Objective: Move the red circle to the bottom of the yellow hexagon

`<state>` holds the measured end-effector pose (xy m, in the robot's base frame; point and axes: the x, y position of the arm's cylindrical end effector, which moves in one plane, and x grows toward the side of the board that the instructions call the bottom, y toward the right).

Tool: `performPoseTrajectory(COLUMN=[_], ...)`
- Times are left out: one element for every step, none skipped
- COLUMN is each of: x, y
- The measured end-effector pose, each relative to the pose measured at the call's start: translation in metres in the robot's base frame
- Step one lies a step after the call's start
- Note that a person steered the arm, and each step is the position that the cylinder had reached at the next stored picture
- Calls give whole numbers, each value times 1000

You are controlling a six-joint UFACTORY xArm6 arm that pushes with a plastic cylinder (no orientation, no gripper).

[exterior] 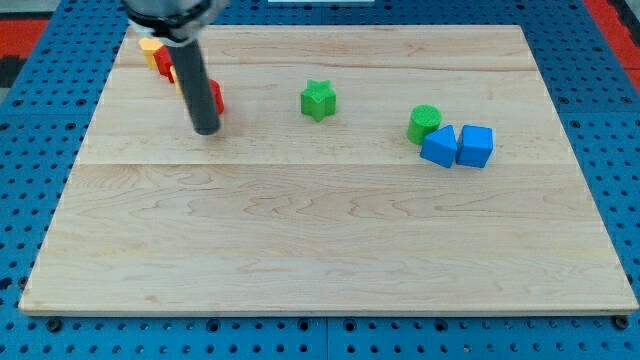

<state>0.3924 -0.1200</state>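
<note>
- Now, upper left: my tip (pixel 205 130), a bare rod with no jaws to open, is nudging the red circle (pixel 214 97).
- Yellow hexagon (pixel 150 46) is lying above; the next push, likely, is calling for leftward steering.

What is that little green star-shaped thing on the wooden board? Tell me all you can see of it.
The green star is a small, chunky block, matte and evenly coloured, perhaps painted wood or plastic. It lies flat with its points outward, in the upper middle of the wooden board. It stands alone, touching nothing; my tip is off to the view's left.
</note>
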Motion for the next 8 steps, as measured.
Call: performPoseTrajectory(x=[-16,-54,-80,-66,-21,-11,-43,-66], y=[20,-2,-47,-42,-36,-56,-66,-73])
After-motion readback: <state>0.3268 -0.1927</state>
